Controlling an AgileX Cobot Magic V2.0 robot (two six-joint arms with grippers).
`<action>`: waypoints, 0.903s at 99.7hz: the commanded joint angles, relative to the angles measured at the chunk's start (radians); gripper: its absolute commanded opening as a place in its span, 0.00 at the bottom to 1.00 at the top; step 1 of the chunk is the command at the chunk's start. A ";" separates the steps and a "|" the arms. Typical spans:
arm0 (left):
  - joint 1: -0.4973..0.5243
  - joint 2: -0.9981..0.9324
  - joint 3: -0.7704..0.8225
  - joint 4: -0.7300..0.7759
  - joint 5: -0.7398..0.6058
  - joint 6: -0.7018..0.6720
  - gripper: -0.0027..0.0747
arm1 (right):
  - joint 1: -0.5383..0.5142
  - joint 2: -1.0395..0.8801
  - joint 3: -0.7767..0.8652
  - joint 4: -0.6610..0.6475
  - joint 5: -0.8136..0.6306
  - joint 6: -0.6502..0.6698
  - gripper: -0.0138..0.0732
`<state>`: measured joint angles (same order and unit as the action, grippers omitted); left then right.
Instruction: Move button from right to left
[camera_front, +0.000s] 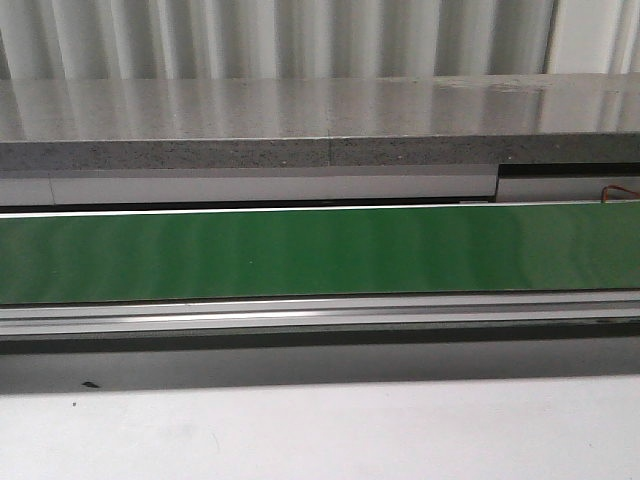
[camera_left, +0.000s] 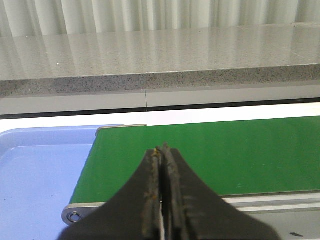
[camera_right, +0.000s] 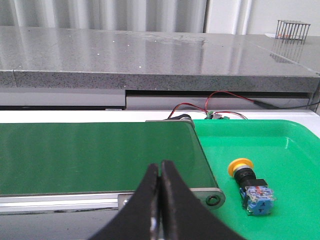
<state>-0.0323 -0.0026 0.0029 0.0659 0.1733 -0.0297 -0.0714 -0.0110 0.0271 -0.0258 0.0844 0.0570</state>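
The button (camera_right: 250, 186) lies on its side in a green tray (camera_right: 295, 150), just past the right end of the green belt (camera_right: 95, 157). It has a yellow cap and a grey-and-blue block. My right gripper (camera_right: 160, 167) is shut and empty, in front of the belt's right end, apart from the button. My left gripper (camera_left: 162, 151) is shut and empty, over the near edge of the belt (camera_left: 210, 152) by its left end. In the front view only the belt (camera_front: 320, 250) shows; neither gripper nor the button is in it.
A blue tray (camera_left: 35, 175) lies past the belt's left end. A grey stone ledge (camera_front: 320, 125) runs behind the belt. Red wires (camera_right: 210, 102) lie behind the green tray. A wire basket (camera_right: 292, 30) stands on the ledge at far right. A white table (camera_front: 320, 430) lies in front.
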 joint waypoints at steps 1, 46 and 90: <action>-0.005 -0.033 0.039 -0.004 -0.080 -0.007 0.01 | -0.006 -0.019 -0.021 -0.012 -0.072 -0.003 0.08; -0.005 -0.033 0.039 -0.004 -0.080 -0.007 0.01 | -0.006 0.000 -0.157 -0.012 0.045 -0.003 0.08; -0.005 -0.033 0.039 -0.004 -0.080 -0.007 0.01 | -0.005 0.316 -0.525 -0.012 0.484 -0.003 0.08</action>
<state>-0.0323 -0.0026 0.0029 0.0659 0.1733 -0.0297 -0.0714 0.2278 -0.4160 -0.0258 0.5336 0.0570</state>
